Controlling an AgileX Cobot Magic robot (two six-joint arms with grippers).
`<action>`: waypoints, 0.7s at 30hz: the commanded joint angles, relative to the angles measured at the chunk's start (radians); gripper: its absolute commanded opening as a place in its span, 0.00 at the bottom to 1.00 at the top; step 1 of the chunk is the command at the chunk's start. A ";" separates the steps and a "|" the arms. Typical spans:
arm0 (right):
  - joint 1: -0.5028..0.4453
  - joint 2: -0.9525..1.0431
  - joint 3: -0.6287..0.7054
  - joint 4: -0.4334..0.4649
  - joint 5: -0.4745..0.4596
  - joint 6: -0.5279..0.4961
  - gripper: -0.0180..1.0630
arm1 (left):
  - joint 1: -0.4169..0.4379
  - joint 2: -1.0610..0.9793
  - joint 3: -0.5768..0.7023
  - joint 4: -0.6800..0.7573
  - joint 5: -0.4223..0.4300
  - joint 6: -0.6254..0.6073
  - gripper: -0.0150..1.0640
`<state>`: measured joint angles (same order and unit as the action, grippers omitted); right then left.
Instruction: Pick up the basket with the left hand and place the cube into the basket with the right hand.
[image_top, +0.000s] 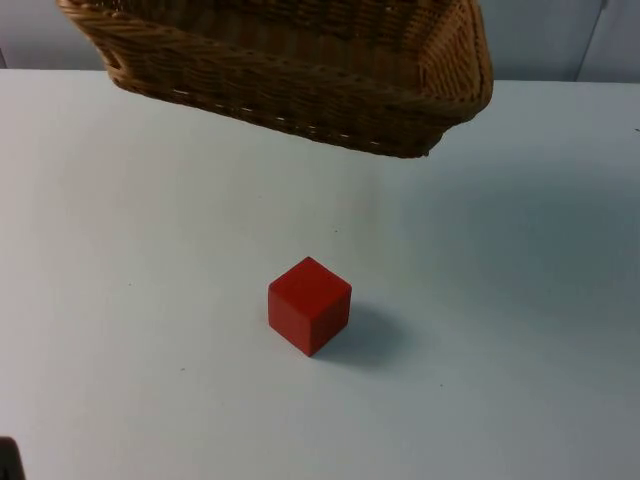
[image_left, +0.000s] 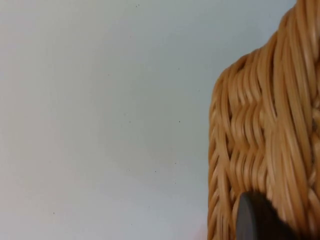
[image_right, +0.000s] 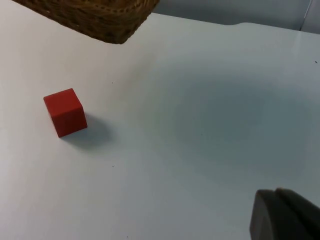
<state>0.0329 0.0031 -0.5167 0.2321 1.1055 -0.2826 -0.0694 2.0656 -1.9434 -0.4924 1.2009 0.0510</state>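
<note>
place: probably lab | bare white table (image_top: 520, 300) | grey partition wall (image_top: 540, 40)

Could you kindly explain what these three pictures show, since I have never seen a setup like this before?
This is a two-armed robot working at a white table. One picture comes from a fixed camera looking down on the table; the other two come from cameras on the arms' wrists. A wicker basket hangs in the air above the table's far side, lifted off the surface. The left wrist picture shows its woven wall up close, with a dark fingertip of the left hand against it, so the left hand seems to hold it. A red cube sits on the table, untouched. The right wrist picture looks at it from a distance, apart from it.
</note>
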 joint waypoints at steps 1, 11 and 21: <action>-0.002 -0.003 0.003 0.004 -0.002 -0.005 0.01 | -0.002 -0.017 -0.010 -0.051 0.004 -0.002 0.01; -0.002 -0.003 0.003 0.004 -0.002 -0.005 0.01 | -0.002 -0.017 -0.010 -0.051 0.001 -0.002 0.01; -0.002 -0.003 0.003 0.004 -0.002 -0.005 0.01 | -0.002 -0.017 -0.010 -0.050 0.001 -0.002 0.01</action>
<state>0.0329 0.0031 -0.5167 0.2321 1.1055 -0.2826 -0.0694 2.0656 -1.9434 -0.4967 1.2057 0.0510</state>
